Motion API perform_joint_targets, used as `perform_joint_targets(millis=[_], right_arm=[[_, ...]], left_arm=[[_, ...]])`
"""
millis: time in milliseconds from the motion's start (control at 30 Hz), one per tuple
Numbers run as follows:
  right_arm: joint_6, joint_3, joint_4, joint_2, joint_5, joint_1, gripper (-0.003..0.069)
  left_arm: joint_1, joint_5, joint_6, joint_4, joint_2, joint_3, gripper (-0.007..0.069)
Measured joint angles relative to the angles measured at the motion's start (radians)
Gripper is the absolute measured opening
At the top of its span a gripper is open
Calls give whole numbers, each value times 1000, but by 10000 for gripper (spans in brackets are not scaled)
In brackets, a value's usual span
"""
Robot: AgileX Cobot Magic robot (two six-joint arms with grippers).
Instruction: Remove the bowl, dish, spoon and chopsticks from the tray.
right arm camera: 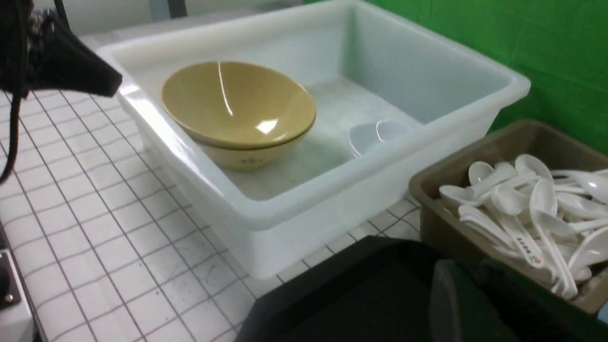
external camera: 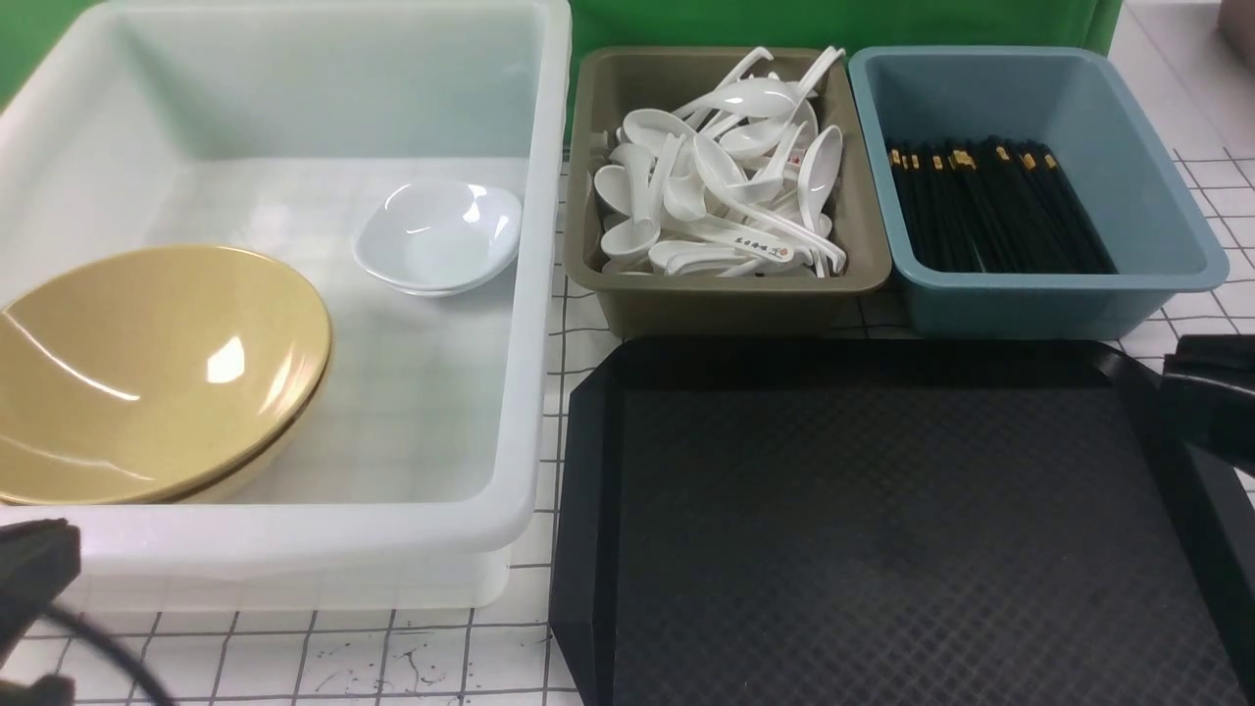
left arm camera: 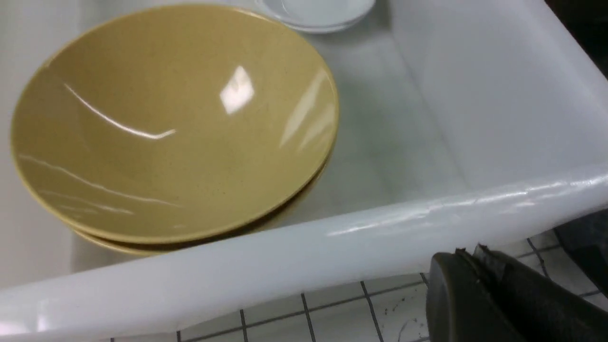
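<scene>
The black tray [external camera: 882, 529] lies bare at the front right. Two stacked yellow bowls [external camera: 147, 373] rest tilted in the white tub [external camera: 534, 294], with the white dish [external camera: 438, 235] behind them. White spoons [external camera: 726, 186] fill the olive tub and black chopsticks [external camera: 990, 206] lie in the blue tub. My left gripper [left arm camera: 468, 254] is shut and empty, just outside the white tub's near wall. My right gripper [right arm camera: 468, 273] hovers over the tray's far right corner. It holds nothing, and its dark fingers sit close together, so the gap is unclear.
The olive tub [external camera: 588, 196] and blue tub [external camera: 1157, 196] stand side by side behind the tray. The white tub takes up the left half of the gridded tabletop [external camera: 392, 657]. A green backdrop closes the far side.
</scene>
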Motion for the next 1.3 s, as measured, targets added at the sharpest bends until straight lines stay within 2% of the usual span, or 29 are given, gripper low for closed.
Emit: perform_joint_targets(millis=[167, 933, 1067, 1133, 1233, 1267, 1300], right_arm=[[0, 16, 10, -2, -34, 0, 99], [0, 17, 9, 3, -42, 0, 123], [-1, 49, -27, -19, -76, -1, 123], [-1, 95, -47, -54, -102, -15, 108], [-1, 215, -69, -138, -165, -119, 40], [0, 257, -72, -169, -183, -169, 36], [0, 265, -71, -175, -187, -180, 36]], left_arm=[[0, -119, 8, 5, -163, 120, -6], [0, -114, 14, 6, -219, 176, -6], [0, -114, 15, 6, -219, 176, -6], [0, -114, 15, 6, -219, 176, -6], [0, -114, 15, 6, -219, 176, -6], [0, -114, 15, 6, -219, 176, -6], [0, -114, 15, 6, -219, 177, -6]])
